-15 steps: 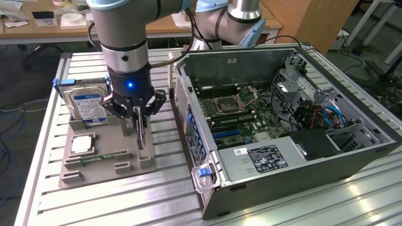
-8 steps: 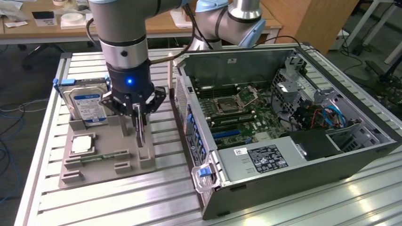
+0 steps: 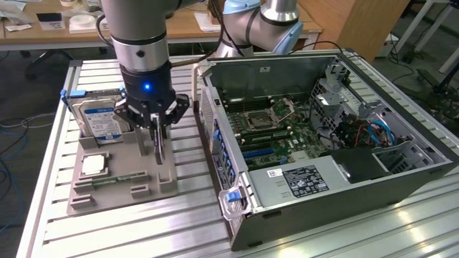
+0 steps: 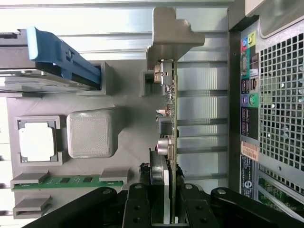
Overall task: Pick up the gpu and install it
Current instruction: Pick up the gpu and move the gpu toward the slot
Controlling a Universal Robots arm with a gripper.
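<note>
As the thin dark grey-bracketed gpu card (image 4: pixel 171 114) stands on edge, the black gripper (image 3: pixel 158 124) clenches it from above — astride its long axis.

Even indoor light fills the exterior view, with white glare on the counter (image 3: pixel 417 221) slats beside the computer case (image 3: pixel 344 200), whose inside lies dimmer. A blue lamp glows on the tool (image 3: pixel 158 157). In the wrist view the far slats wash out, the processor (image 4: pixel 37 140) burns white, and the gpu (image 4: pixel 169 107) bracket carries a pale sheen.
</note>
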